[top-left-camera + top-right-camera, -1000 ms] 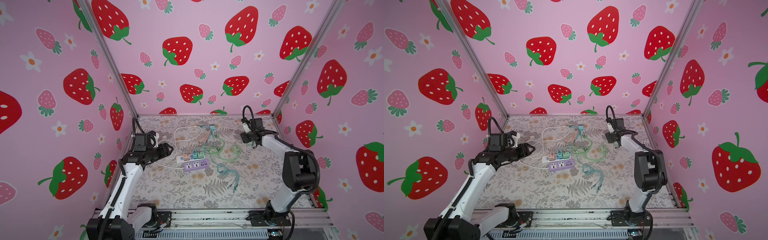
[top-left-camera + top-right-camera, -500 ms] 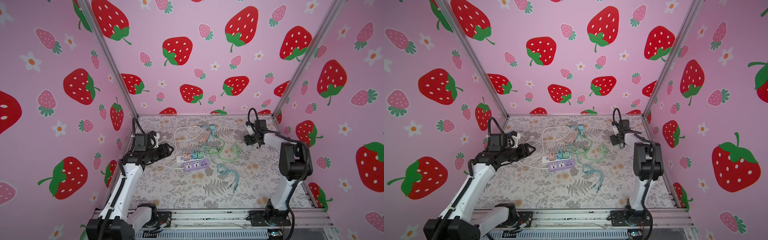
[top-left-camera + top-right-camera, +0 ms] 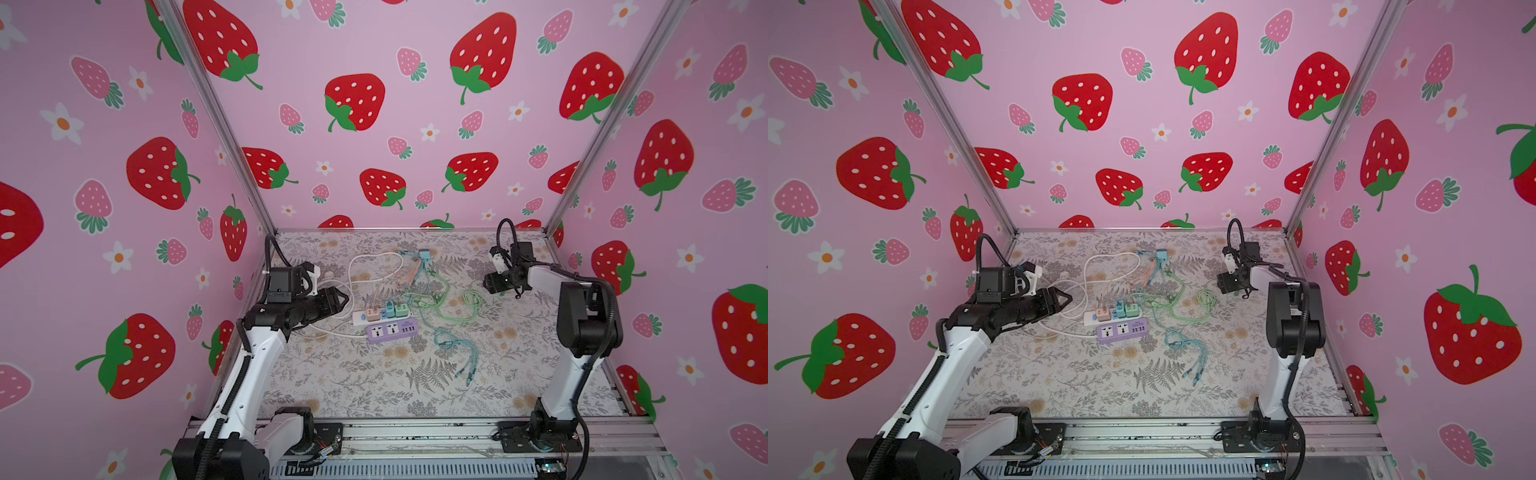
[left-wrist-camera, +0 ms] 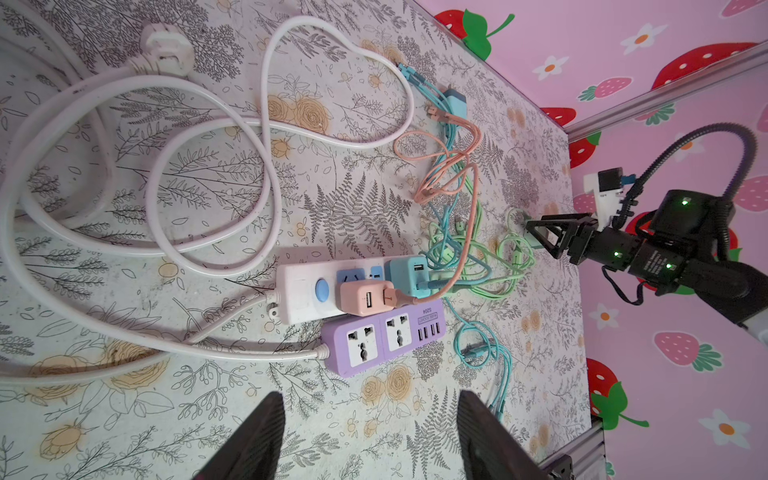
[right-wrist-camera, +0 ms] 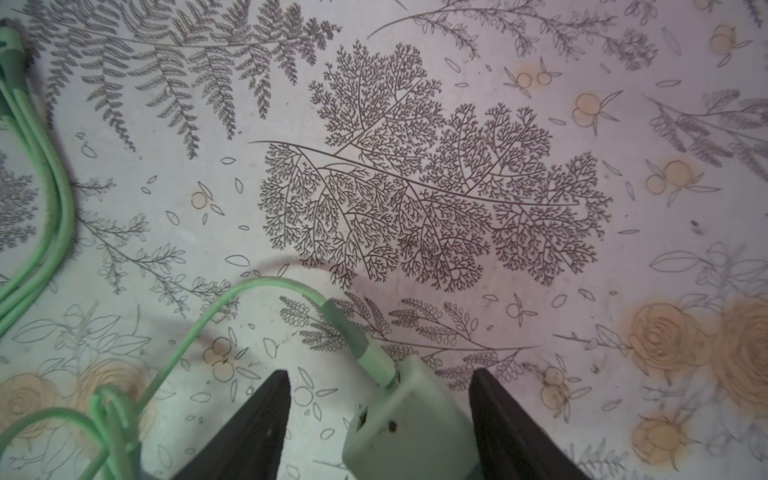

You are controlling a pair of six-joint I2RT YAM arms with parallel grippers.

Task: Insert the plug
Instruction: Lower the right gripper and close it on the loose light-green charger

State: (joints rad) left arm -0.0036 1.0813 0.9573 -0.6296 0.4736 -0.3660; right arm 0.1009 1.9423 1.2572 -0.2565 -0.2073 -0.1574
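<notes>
Your right gripper (image 5: 380, 374) had its dark, wedge-shaped fingers (image 5: 266, 419) spread apart. They straddled the pale green, boxy plastic charger plug (image 5: 407, 424) without clamping it. Bare mat showed on one side; on the other I could not tell whether finger met plastic. Only the right wrist view gave you that, since in both top views the plug was too small to make out under the gripper. A thin, smooth mint-green cable (image 5: 249, 289) left the plug's corner and looped over the matte fern-and-rose printed mat (image 5: 415, 104).

Your left gripper (image 4: 370, 399) also stood wide and held nothing, hovering near the glossy lilac rectangular power strip (image 4: 382, 336). The left wrist view showed its two universal sockets and row of USB slots sharply; the top views showed them small but visible. Touching it lay the white plastic power strip (image 4: 303, 291), carrying a rounded peach charger cube (image 4: 365, 297) and a blue charger cube (image 4: 409, 272). The plug sat well apart from both strips.
</notes>
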